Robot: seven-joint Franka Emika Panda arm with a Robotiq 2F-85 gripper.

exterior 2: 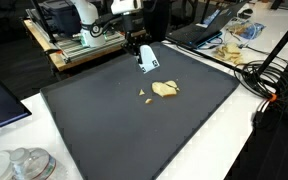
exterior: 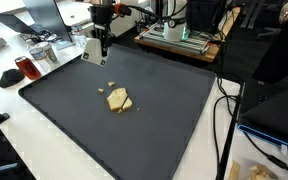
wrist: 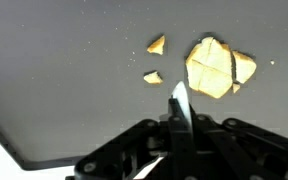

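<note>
Mat [exterior: 174, 120]: gripped white blade [wrist: 181, 105], cracked yellow chunk [wrist: 216, 68].

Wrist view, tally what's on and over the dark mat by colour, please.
Yellow: 3, a big cracked chunk, counted as one, and two small bits
White: 1, a flat piece gripped in the shut hand
Dark grey: 1, the mat
Total: 5

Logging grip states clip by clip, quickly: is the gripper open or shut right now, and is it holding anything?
Gripper: shut, clamped on a thin white blade-like tool.
</note>
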